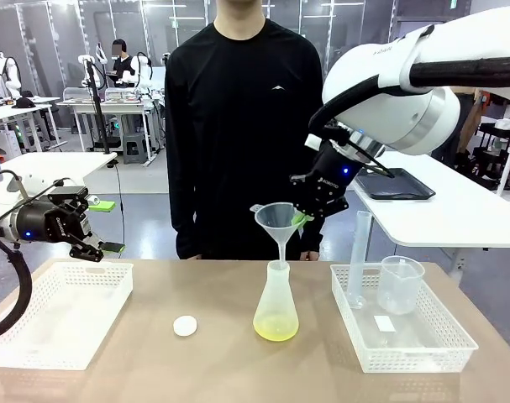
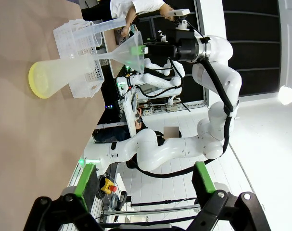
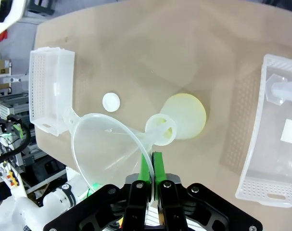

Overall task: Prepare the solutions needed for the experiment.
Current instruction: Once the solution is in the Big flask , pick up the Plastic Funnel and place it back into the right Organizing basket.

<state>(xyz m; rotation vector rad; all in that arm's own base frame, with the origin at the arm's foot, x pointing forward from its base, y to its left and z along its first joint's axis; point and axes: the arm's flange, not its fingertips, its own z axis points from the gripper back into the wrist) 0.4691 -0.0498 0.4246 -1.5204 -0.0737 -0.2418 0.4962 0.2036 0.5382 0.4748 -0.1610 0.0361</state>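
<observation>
Right wrist view: clamping translucent plastic funnel [image 3: 105, 139] rim with right gripper [image 3: 153, 161], left gripper [image 2: 144, 168] jaws apart; likely sloshy pale yellow-green liquid [image 3: 189, 113], best taken by clear conical flask [image 1: 276, 294] neck.

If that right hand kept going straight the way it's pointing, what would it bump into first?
The right hand, shut on the funnel, points down. Next in line is probably the neck of the flask below, though it might slip past it to the table.

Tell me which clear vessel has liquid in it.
The conical flask at mid-table, with yellow-green liquid at its bottom; the beaker and graduated cylinder in the right basket look empty.
</observation>
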